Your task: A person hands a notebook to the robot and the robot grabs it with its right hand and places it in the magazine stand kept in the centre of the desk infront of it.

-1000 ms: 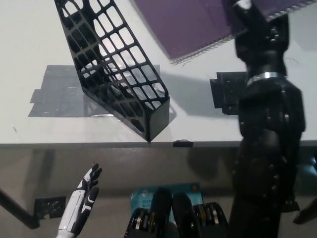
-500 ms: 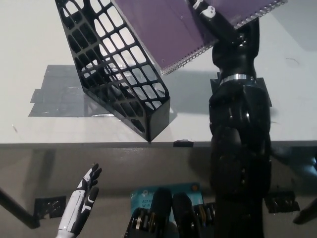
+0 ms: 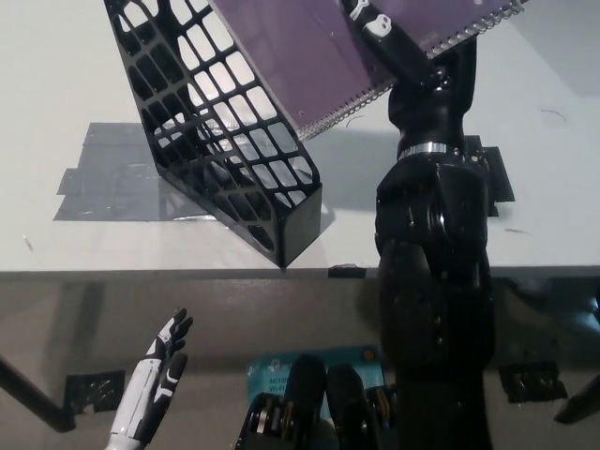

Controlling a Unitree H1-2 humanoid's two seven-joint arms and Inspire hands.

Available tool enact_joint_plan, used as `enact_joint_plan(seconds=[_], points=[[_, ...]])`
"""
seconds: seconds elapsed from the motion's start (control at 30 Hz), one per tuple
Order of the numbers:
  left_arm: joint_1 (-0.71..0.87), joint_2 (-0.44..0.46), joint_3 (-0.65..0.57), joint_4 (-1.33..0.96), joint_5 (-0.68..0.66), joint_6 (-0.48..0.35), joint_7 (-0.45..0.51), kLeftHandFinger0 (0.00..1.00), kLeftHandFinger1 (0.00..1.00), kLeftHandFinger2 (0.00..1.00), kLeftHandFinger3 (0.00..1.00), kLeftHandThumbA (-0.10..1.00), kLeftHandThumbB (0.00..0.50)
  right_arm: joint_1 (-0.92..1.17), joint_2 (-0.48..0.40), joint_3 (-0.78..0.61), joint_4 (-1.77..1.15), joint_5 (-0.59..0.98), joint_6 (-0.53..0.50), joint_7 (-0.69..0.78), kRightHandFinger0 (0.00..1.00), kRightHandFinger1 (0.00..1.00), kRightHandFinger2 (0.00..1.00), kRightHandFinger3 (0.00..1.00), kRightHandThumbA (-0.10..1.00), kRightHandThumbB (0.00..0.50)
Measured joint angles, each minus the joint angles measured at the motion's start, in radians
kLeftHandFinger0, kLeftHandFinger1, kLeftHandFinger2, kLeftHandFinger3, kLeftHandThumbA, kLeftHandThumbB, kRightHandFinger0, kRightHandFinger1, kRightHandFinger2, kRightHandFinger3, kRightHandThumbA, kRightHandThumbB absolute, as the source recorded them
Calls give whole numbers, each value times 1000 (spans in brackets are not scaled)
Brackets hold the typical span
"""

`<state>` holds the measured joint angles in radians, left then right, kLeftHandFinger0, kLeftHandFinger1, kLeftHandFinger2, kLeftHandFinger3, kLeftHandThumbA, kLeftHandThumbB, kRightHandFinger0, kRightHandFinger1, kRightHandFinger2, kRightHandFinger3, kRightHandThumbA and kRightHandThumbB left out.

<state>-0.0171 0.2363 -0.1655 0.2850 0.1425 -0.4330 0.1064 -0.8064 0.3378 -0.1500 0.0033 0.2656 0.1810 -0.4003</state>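
Start at your lower left: the left hand (image 3: 155, 380) hangs below the desk (image 3: 56, 84) edge, its fingers straight and slightly spread, holding nothing; its wrist runs off the bottom of the frame. On the desk above it you see patches of grey tape (image 3: 103, 178), partly covered by the magazine stand (image 3: 220, 131) — a black lattice rack leaning up and left, its top corner cut off by the frame. Just right of the rack's open side sits the notebook (image 3: 309, 56), purple with a spiral binding, tilted, its near edge over the rack's upper wall; whether it touches the rack you cannot tell, and its top is out of frame. The right hand (image 3: 394, 47) pinches the notebook — one finger lies across the cover, the rest hidden behind it. The black forearm blocks a dark tape square (image 3: 497, 183) on the desk.
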Motion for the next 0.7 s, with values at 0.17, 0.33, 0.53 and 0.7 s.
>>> enact_joint_plan(seconds=[0.17,0.33,0.53,0.7], points=[[-4,0,0,0,0,0,0,985,1000,1000,1000,1000,500,0,0,10,-5,0,-6,-13,0,0,0,0,1000,52],[-10,5,-3,0,-1,0,0,988,1000,1000,1000,1000,500,0,0,17,-36,1,-8,-23,0,0,0,0,1000,71],[-11,8,-6,0,1,0,0,988,1000,1000,1000,1000,500,0,0,44,-99,13,-7,-39,0,0,0,0,997,60],[-11,8,-8,0,0,0,0,991,1000,1000,1000,1000,500,0,0,75,-129,29,-7,-50,0,0,0,0,977,38]])
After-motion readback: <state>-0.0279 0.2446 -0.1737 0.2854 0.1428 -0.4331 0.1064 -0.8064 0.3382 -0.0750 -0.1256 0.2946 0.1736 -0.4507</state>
